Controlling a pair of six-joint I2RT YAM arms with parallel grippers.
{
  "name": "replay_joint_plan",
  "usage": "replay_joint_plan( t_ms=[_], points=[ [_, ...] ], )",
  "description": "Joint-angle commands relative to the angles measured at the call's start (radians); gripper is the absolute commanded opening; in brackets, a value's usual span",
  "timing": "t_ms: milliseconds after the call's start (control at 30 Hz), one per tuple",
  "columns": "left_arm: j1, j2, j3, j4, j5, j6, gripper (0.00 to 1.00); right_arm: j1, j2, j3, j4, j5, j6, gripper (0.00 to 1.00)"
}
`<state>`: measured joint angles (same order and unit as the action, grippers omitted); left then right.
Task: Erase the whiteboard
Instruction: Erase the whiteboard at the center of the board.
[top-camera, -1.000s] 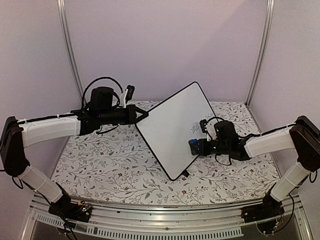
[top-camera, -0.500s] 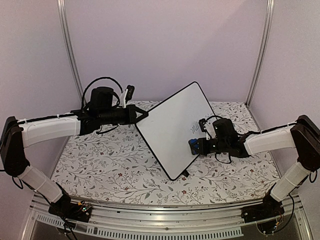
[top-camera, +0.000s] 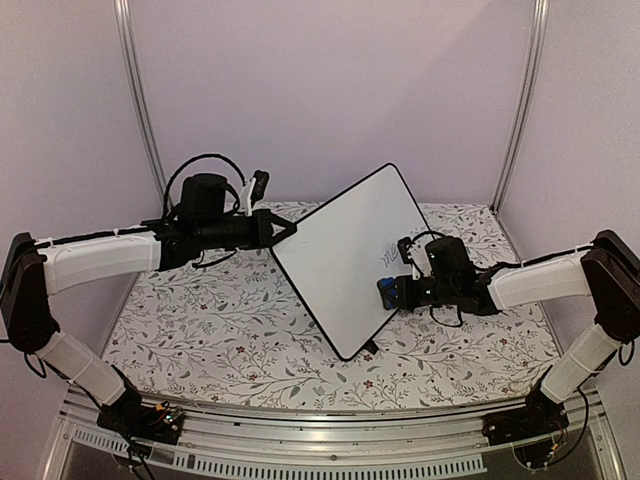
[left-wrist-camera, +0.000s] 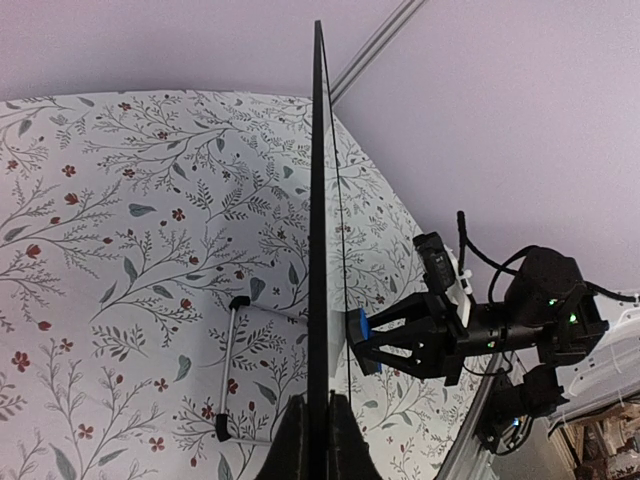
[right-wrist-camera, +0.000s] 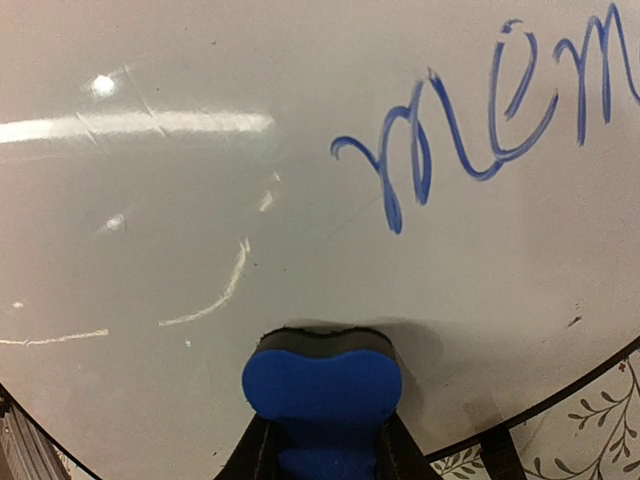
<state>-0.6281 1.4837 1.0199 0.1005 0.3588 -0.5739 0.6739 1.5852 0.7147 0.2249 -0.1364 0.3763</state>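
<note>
The large glossy white rectangular whiteboard (top-camera: 345, 255), thin black rim, is held up on edge over the middle of the floral-patterned table (top-camera: 200, 320). Blue cursive marker writing (right-wrist-camera: 480, 130) sits near its 3 o'clock edge. The left gripper (top-camera: 288, 234) is clamped on its 9 o'clock corner. The right gripper (top-camera: 398, 293), closed around a small blue eraser block (right-wrist-camera: 322, 380), holds it against the board face at 7 o'clock of the writing.

The top view looks down from behind the arm bases (top-camera: 140, 415). The left wrist camera sights past its fingers (left-wrist-camera: 290, 450) along the whiteboard (left-wrist-camera: 317, 250) edge to the right gripper (left-wrist-camera: 372, 342). The right wrist camera faces the board close up, eraser (right-wrist-camera: 322, 385) between its fingers (right-wrist-camera: 252, 455).
</note>
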Motion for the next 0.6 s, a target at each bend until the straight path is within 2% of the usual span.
replay_joint_plan(
  t_ms=[0, 367, 567],
  points=[
    [-0.029, -0.01, -0.009, 0.014, 0.056, 0.041, 0.0, 0.001, 0.015, 0.008, -0.014, 0.003, -0.011, 0.15],
    [-0.032, -0.008, -0.009, 0.015, 0.055, 0.041, 0.0, 0.001, 0.007, -0.056, 0.027, -0.006, 0.014, 0.15],
    [-0.033, -0.005, -0.009, 0.015, 0.054, 0.04, 0.0, 0.001, 0.004, -0.022, 0.017, -0.004, 0.011, 0.15]
  ],
)
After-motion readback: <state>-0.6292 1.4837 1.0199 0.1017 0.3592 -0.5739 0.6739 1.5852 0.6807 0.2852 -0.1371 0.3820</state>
